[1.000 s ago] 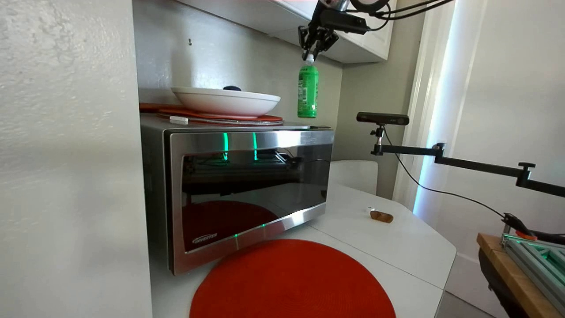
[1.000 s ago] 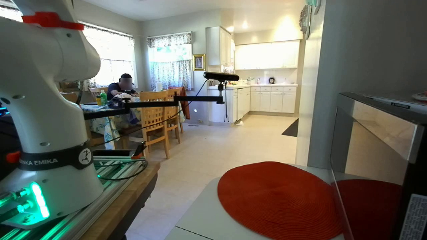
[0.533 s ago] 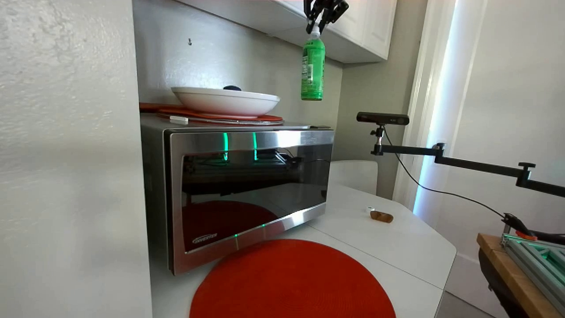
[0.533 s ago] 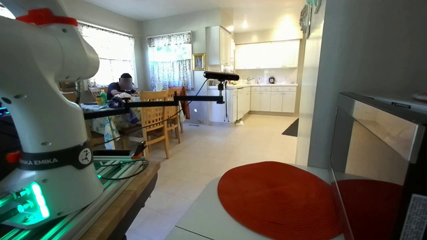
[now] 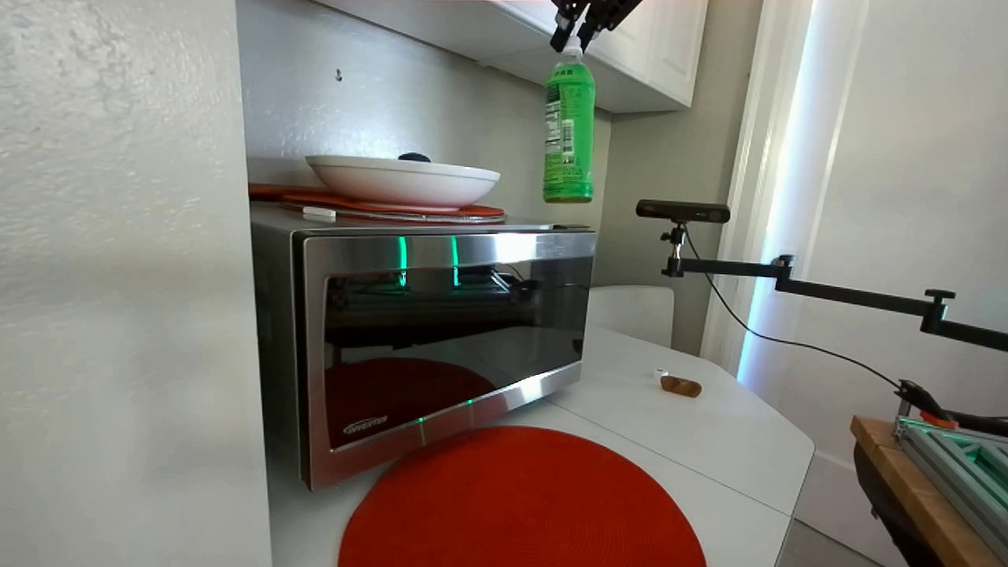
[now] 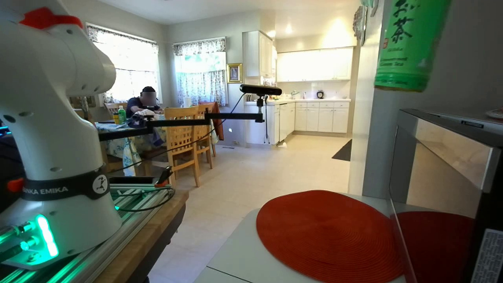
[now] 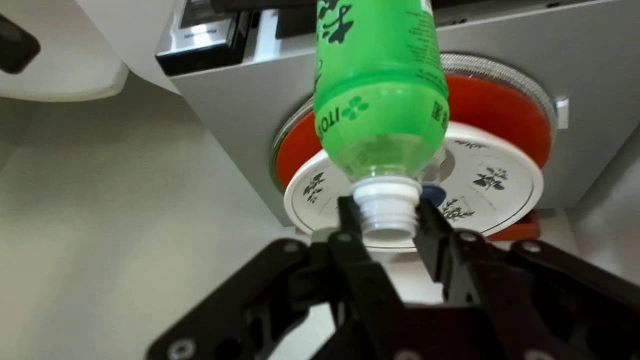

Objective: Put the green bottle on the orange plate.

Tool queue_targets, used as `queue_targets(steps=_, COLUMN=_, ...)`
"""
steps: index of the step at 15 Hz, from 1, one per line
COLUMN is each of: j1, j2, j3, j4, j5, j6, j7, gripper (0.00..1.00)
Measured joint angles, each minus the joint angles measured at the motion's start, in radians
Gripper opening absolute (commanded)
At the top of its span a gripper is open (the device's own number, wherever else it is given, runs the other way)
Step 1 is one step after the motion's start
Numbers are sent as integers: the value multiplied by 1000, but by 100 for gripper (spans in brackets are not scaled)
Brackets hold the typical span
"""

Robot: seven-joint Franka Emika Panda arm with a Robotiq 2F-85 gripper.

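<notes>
We are holding the green plastic bottle [image 5: 569,130] up high, black fingers [image 7: 433,235] pinching its white top. The round red-orange plate [image 5: 524,504] is lying near the silver microwave [image 5: 457,315].

Catching the green bottle [image 6: 410,45] cropped at the top in an exterior view, and getting a blurred gripper [image 7: 386,214] in the wrist view!

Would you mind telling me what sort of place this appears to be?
Most likely a home, around its kitchen and dining area: an exterior view shows white cabinets in the background and wooden chairs by a cloth-covered table, while both exterior views show a microwave.
</notes>
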Motion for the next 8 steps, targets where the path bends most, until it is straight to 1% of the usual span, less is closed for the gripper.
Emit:
queue_targets(steps=3, j1=12, j2=-73, j3=44, j4=-108, j5=44, j6=48, j7=0, gripper=8)
queue_targets(steps=8, j1=11, j2=-124, j3=98, j4=-293, j5=48, j6=247, j7=0, gripper=8)
